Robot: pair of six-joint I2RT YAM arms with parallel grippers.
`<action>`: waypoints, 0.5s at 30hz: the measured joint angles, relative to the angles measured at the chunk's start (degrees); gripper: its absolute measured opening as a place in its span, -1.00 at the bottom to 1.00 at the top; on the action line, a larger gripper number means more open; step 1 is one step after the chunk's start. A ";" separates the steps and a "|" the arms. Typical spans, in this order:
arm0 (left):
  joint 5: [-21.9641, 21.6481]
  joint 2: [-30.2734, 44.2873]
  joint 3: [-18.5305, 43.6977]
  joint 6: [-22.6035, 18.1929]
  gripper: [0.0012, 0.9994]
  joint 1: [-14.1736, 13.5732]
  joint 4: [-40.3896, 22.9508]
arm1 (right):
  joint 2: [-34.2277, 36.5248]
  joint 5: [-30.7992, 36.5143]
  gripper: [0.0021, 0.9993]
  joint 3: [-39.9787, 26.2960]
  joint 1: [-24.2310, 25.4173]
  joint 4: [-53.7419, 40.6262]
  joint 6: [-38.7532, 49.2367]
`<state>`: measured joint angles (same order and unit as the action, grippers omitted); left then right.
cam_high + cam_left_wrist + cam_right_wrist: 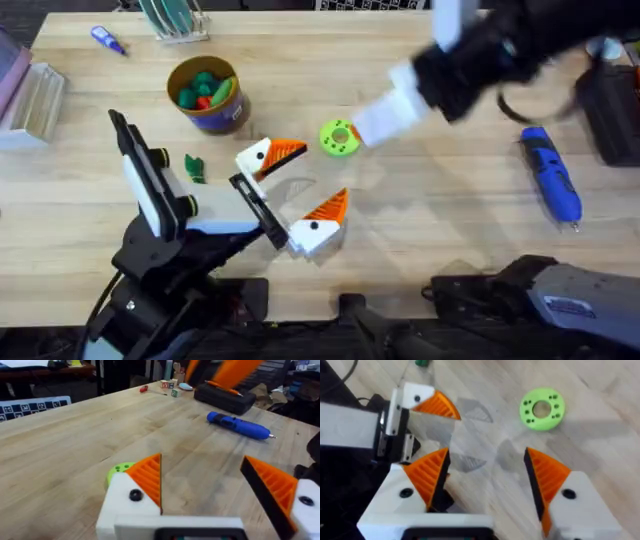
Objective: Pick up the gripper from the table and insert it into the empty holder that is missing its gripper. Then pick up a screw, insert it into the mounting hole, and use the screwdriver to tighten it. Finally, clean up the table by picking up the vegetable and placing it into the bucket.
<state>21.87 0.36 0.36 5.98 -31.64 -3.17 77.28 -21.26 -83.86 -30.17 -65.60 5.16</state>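
Overhead, centre: shows left gripper (312,180) spread wide, an orange pad (288,150) on each holder (255,158) finger, so insertion looks done. Cannot tell about the screw. Leaves screwdriver (551,178) lying at right and vegetable (194,167) on the table left of centre, outside bucket (222,120). Shows right gripper (487,472) wide and empty.

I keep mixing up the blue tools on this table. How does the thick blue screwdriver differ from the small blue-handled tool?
The screwdriver is thick and torch-shaped with black patches on its body; the small blue-handled tool is slim and much shorter. The screwdriver lies at the table's right side, near a black case; the small tool lies at the far left corner, near a rack. Both are blue, lie flat on the wood, and are untouched.
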 joint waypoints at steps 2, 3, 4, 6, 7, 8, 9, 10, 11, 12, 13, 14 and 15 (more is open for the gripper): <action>0.00 0.00 0.00 0.00 0.97 0.00 0.01 | -4.27 -1.24 0.81 4.53 1.08 0.42 0.01; 0.00 0.00 0.00 0.00 0.97 0.00 0.01 | -6.69 -1.89 0.81 6.76 1.59 0.51 0.00; 0.00 0.00 0.00 0.00 0.97 0.00 0.01 | -9.11 -2.48 0.81 8.79 2.01 0.46 -0.03; 0.00 0.00 0.00 0.00 0.97 0.00 0.01 | -13.55 -3.27 0.81 11.87 2.62 0.49 -0.15; 0.00 0.00 0.00 0.00 0.97 0.00 0.00 | -15.68 -3.62 0.81 13.17 2.82 0.50 -0.27; 0.00 0.00 0.00 0.00 0.97 0.00 0.01 | -18.00 -3.88 0.81 14.54 2.98 0.57 -0.46; 0.00 0.00 0.00 0.00 0.97 0.00 0.01 | -20.17 -4.09 0.81 15.84 3.05 0.57 -0.48; 0.00 0.00 0.00 0.00 0.97 0.00 0.01 | -22.35 -4.18 0.81 17.02 3.10 0.49 -0.70; 0.00 0.00 0.00 0.00 0.97 0.00 0.01 | -24.74 -4.36 0.81 18.18 3.10 0.48 -0.89; 0.00 0.00 0.00 0.00 0.97 0.00 -0.01 | -26.37 -4.50 0.81 18.93 3.10 0.48 -0.98; 0.00 0.00 0.00 0.00 0.97 0.00 0.01 | -28.49 -4.57 0.81 19.86 3.07 0.47 -1.39; 0.00 0.00 0.00 0.00 0.97 0.00 0.01 | -30.19 -4.61 0.81 20.54 3.07 0.46 -1.77; 0.00 0.00 0.00 0.00 0.97 0.00 0.01 | -31.89 -4.65 0.81 21.10 3.08 0.35 -2.12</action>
<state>21.87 0.36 0.36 5.98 -31.64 -3.16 45.39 -25.91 -62.75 -27.09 -65.25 3.04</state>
